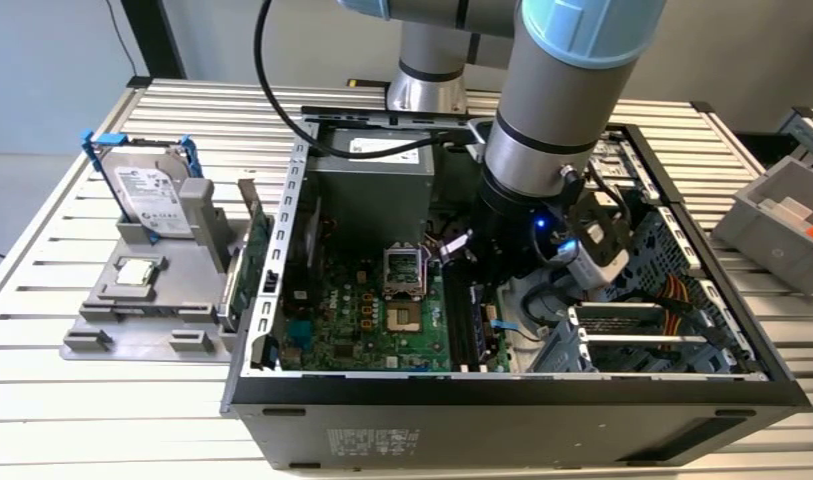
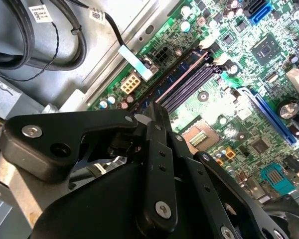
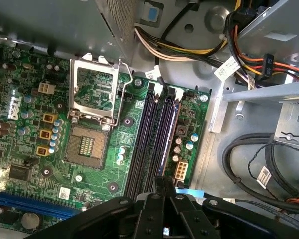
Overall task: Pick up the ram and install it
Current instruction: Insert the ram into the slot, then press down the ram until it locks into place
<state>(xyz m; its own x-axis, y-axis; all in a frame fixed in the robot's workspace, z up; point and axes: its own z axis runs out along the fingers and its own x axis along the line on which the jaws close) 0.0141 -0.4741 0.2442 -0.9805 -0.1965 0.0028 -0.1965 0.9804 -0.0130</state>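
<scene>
Second wrist view, tool closed on the ram, seated in motherboard slots.

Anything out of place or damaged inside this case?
Nothing looks damaged or spilled. The processor socket lies open and empty, its metal cover flipped back, beside the memory slots under the gripper.

Green motherboard with black slots, black claw, silver hard drive with blue clips

Slots open from above; socket lever crowds at 9 o'clock, cable bundle at 12 o'clock.
</scene>
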